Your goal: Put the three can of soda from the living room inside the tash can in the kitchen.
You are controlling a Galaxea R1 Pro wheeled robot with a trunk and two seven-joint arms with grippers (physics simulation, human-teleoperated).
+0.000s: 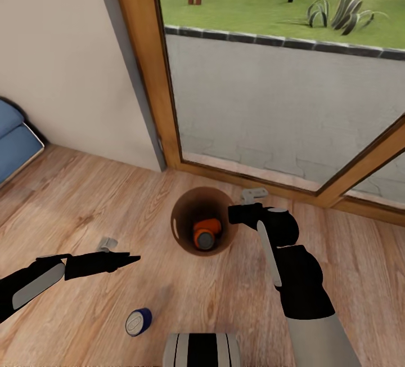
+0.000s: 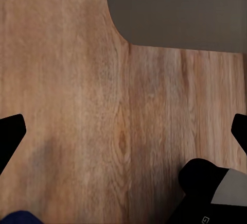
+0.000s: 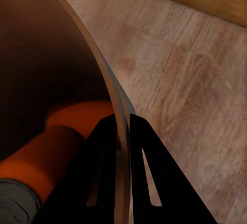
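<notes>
Two orange cans (image 1: pixel 206 233) inside bin (image 1: pixel 181 209), beside right pincer (image 1: pixel 232 213) clamping rim.

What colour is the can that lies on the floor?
The can is dark blue with a silvery top, seen best in the head view.

A wood-framed glass door (image 1: pixel 152 68) stands at the far edge of the wood-plank floor (image 1: pixel 73 198), next to a beige wall (image 1: pixel 56 46). Beyond the glass lie grey paving (image 1: pixel 270 108), a lawn (image 1: pixel 247 7) and spiky plants (image 1: pixel 343 12). A blue cushion (image 1: pixel 12 139) rests against the wall.
</notes>
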